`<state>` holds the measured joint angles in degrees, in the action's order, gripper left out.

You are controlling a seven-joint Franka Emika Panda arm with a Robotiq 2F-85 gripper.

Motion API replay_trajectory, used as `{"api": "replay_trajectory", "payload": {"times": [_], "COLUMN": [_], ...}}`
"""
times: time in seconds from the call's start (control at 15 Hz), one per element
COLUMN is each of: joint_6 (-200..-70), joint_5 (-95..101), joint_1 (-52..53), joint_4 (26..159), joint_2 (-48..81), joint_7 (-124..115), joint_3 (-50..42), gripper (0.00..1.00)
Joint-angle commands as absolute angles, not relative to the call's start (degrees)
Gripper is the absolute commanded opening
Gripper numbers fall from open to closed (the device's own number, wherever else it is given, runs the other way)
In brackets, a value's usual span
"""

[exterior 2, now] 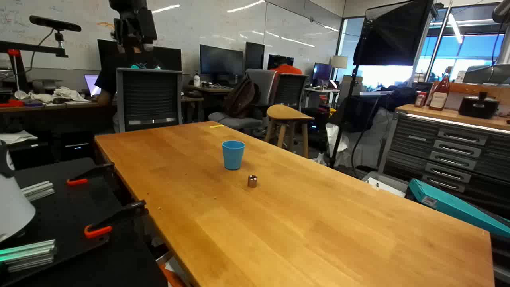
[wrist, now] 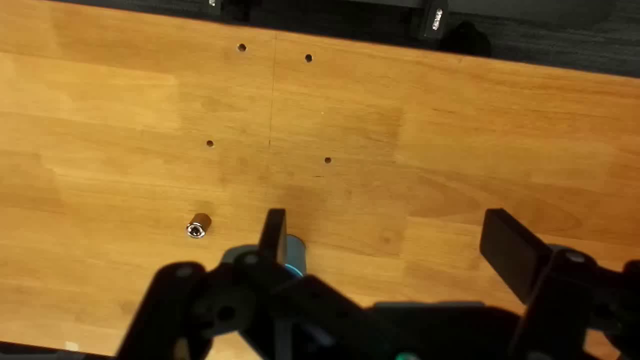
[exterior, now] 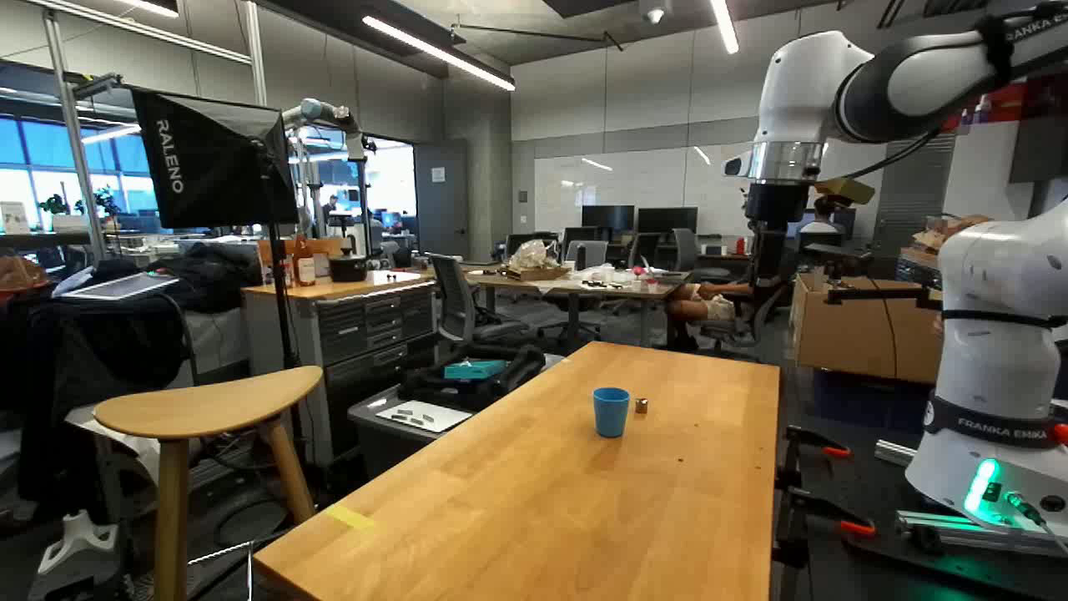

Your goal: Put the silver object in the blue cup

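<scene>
One silver object (wrist: 199, 225) stands well below the empty, wide-spread tool (wrist: 386, 222), off to one side.

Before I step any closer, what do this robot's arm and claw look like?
The arm is mostly white and rounded, with dark joints, a shiny silvery ring near the claw, and a thin dark cable. A black band low down reads FRANKA EMIKA in white; a green light glows below. The claw is jointed and mostly black, with blocky fingers.
</scene>
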<state>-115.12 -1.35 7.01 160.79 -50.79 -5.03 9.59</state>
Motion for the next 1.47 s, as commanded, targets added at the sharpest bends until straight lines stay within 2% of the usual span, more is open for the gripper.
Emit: {"api": "replay_trajectory", "payload": {"times": [0.0, 0.47, 1.07, 1.4], "joint_6": [-114.94, -115.97, -130.51, -135.77], "joint_5": [-1.09, -1.13, 3.75, 6.98], "joint_1": [7.31, 6.66, -5.02, -8.87], "joint_4": [160.75, 159.84, 149.30, 142.57], "joint_2": [-50.68, -47.19, -17.21, -4.81], "joint_7": [-5.25, -4.40, 5.67, 4.64], "joint_3": [9.31, 8.32, -6.16, -8.59], "gripper": [1.00, 1.00, 1.00, 1.00]}}
